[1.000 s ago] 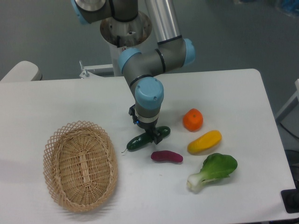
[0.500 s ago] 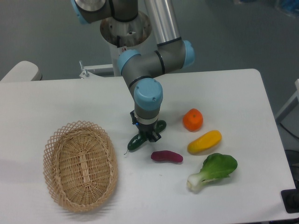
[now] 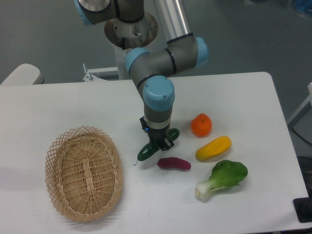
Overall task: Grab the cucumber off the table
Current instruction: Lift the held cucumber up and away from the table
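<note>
The cucumber (image 3: pixel 146 151) is slim, dark green and glossy, lying slanted with its thin stem tip pointing lower left. My gripper (image 3: pixel 158 143) is shut on its middle, pointing straight down from the blue-capped wrist. The gripper hides the cucumber's middle part; its other end (image 3: pixel 173 133) shows to the upper right. I cannot tell whether the cucumber touches the white table (image 3: pixel 73 102) or hangs just above it.
A purple sweet potato (image 3: pixel 174 164) lies just below the cucumber. An orange (image 3: pixel 201 125), a yellow vegetable (image 3: pixel 213 147) and a bok choy (image 3: pixel 222 178) lie to the right. A wicker basket (image 3: pixel 83 171) sits at the left. The arm's base (image 3: pixel 130 29) stands behind.
The gripper has shifted slightly right and forward with the cucumber in it; the cucumber has turned a little steeper than one second ago.
</note>
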`<action>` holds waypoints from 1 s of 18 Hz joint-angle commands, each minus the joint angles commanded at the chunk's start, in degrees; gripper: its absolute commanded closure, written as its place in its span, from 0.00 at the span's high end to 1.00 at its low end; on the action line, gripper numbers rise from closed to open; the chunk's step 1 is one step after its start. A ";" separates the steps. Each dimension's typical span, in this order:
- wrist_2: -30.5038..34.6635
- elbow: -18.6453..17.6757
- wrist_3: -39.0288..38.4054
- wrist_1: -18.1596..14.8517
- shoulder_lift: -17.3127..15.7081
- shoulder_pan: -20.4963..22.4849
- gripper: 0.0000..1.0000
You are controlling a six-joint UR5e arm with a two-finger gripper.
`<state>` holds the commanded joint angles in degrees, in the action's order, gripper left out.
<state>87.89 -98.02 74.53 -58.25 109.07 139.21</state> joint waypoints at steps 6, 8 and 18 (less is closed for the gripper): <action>-1.49 12.05 7.81 -7.92 0.96 6.41 0.13; -1.58 14.16 11.75 -10.47 1.32 9.31 0.13; -2.46 17.42 30.32 -14.70 2.28 20.92 0.13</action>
<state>85.43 -80.60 104.85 -72.95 111.35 160.13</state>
